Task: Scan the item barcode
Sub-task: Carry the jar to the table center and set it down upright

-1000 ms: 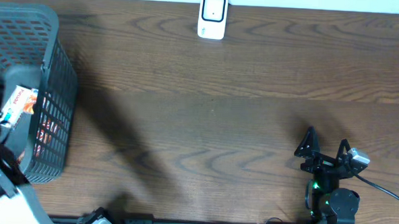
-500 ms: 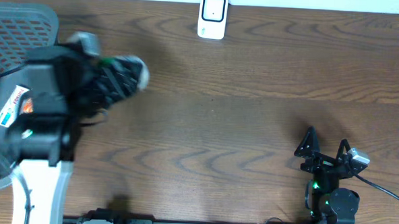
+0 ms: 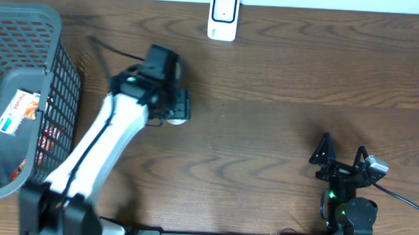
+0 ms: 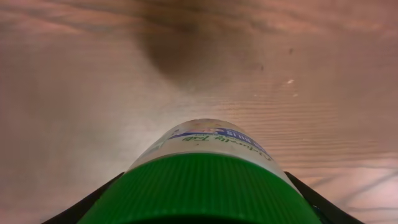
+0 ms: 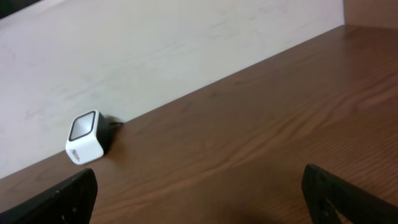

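A white bottle (image 4: 211,138) with a green ribbed cap (image 4: 205,186) fills the bottom of the left wrist view, and my left gripper (image 4: 202,210) is shut on it, one dark finger on each side of the cap. Overhead, the left gripper (image 3: 172,104) hangs over the table left of centre, with a pale part of the bottle (image 3: 179,119) showing under it. The white barcode scanner (image 3: 223,17) stands at the table's far edge, also seen in the right wrist view as the scanner (image 5: 86,137). My right gripper (image 3: 342,157) rests open and empty at the front right.
A dark mesh basket (image 3: 30,14) stands at the left edge with a white and orange packet (image 3: 17,113) and other goods inside. The left arm (image 3: 98,155) slants from the front left across the table. A cable (image 3: 404,200) trails from the right arm.
The left arm has swung out of the basket and to the right, carrying the bottle over the table. The right arm has not moved.
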### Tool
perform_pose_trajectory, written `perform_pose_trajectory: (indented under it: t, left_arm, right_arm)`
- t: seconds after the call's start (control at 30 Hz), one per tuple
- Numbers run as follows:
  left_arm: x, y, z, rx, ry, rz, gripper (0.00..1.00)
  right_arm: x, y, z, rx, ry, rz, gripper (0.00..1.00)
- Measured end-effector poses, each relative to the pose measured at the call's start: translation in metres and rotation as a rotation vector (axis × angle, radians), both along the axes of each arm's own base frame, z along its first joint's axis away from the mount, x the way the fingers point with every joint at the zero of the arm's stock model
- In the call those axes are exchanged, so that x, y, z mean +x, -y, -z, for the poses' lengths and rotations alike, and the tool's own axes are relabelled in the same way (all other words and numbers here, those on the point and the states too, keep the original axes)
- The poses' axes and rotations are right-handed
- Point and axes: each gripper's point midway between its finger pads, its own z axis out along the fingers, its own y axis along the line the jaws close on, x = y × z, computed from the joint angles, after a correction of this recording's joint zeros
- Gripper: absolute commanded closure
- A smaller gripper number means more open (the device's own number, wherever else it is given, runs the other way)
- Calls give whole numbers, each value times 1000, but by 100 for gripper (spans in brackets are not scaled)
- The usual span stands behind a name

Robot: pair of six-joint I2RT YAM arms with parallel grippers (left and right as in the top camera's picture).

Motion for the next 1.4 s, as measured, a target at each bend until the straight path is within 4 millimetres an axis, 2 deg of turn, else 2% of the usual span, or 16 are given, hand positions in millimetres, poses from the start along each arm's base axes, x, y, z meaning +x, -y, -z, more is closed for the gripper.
perform_pose_trajectory:
  t: [0.23, 0.37, 0.57, 0.63, 0.77, 0.83, 0.9, 1.1, 1.23, 1.3, 1.4]
  left_arm:
    - [-6, 20, 73, 127, -126, 314, 33]
    - [-6, 25, 104, 160, -160, 446, 32]
    - [-7, 23, 110, 186, -158, 552, 21]
    - [-7, 19, 111, 210, -161, 559, 13]
    - [-8, 8, 110, 267, -175, 552, 7]
    - [-6, 6, 103, 279, -153, 539, 4]
    - [-1, 6, 87, 279, -103, 516, 1]
    - [8, 10, -14, 188, 174, 356, 1]
    - [1, 7, -57, 92, 266, 187, 0]
    - [-1, 7, -65, 50, 270, 99, 0]
    - [-2, 6, -64, 7, 238, -15, 0]
  right_arm:
    - [0, 0, 0, 0, 0, 0, 1]
    - [0, 0, 0, 0, 0, 0, 1]
    - [0, 0, 0, 0, 0, 0, 1]
    - [0, 0, 0, 0, 0, 0, 1]
    - [0, 0, 0, 0, 0, 0, 1]
    - [0, 0, 0, 0, 0, 0, 1]
    - [0, 0, 0, 0, 0, 0, 1]
    - [0, 0, 0, 0, 0, 0, 1]
    - [0, 0, 0, 0, 0, 0, 1]
    - [0, 0, 0, 0, 0, 0, 1]
    - [0, 0, 0, 0, 0, 0, 1]
